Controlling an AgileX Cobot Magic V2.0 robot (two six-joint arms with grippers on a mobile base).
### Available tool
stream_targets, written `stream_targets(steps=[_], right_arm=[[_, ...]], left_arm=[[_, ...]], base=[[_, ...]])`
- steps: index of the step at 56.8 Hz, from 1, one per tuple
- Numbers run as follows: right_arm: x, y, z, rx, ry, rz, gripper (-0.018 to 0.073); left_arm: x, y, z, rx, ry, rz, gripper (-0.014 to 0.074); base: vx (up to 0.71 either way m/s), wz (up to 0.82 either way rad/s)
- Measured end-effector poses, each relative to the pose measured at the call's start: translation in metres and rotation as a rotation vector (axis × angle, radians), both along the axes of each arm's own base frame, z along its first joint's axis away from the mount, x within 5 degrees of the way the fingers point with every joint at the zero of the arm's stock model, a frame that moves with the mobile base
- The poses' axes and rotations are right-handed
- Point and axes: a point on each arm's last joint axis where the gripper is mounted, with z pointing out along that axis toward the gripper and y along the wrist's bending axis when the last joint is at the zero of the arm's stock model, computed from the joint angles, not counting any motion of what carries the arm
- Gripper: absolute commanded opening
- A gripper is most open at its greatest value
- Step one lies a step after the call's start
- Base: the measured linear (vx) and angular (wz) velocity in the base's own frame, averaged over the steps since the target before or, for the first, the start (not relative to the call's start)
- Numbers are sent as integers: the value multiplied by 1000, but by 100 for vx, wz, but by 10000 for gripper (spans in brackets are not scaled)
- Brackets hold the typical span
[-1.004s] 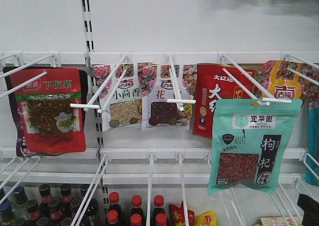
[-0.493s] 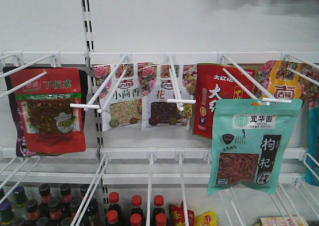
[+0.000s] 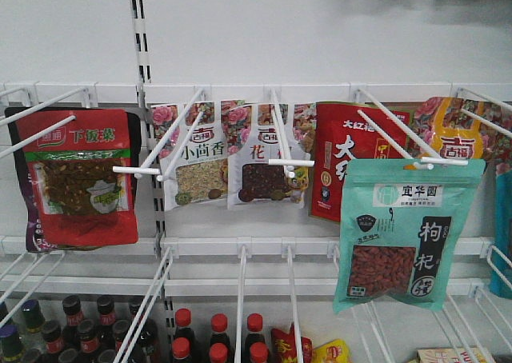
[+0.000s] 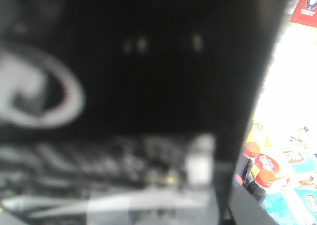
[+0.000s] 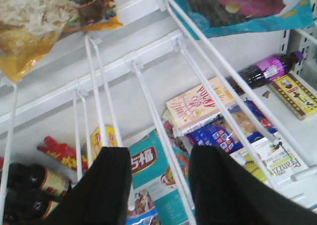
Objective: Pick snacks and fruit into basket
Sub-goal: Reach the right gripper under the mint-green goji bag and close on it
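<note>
A teal pouch [image 3: 408, 235] with a window of red berries hangs on a white hook at the right of the front view. My right gripper [image 5: 161, 158] is open and empty, its black fingers [image 5: 106, 185] on either side of a teal packet [image 5: 153, 180] that lies on the shelf below, behind white wire hooks. A pale box lettered "Franzzi" [image 5: 283, 164] lies to the right of it. The left wrist view is blurred and filled by a dark surface, and only the tips of the left gripper's jaws show at the bottom edge. No fruit or basket is in view.
Red pouches [image 3: 80, 175], small flowered pouches [image 3: 232, 163] and a red bag [image 3: 352, 159] hang on the hooks. Bottles with red and black caps [image 3: 216, 339] stand below. A pink box [image 5: 198, 103], a blue packet [image 5: 223, 133] and a purple-capped bottle [image 5: 265, 69] lie on the shelf.
A dark shape at the lower right corner of the front view has dropped out of frame. The hanging pouches have not moved.
</note>
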Motion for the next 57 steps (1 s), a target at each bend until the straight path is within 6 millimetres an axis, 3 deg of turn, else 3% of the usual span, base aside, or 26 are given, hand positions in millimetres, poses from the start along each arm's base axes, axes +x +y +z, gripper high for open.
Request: stream_targets(steps=[10, 22, 33, 46, 57], right_arm=[[20, 8, 9, 16, 66, 236, 360], [49, 0, 19, 77, -39, 438, 373], [50, -9, 24, -60, -160, 539, 373], [48, 2, 24, -62, -204, 695, 373], [38, 10, -2, -57, -240, 733, 373]], left_arm=[[0, 0, 0, 0, 0, 0, -3], [0, 0, 0, 0, 0, 0, -3], [0, 0, 0, 1, 0, 0, -3], [0, 0, 0, 2, 0, -1, -3], [0, 0, 0, 2, 0, -1, -3]], base=[[0, 0], [0, 0], [0, 0], [0, 0], [0, 0]])
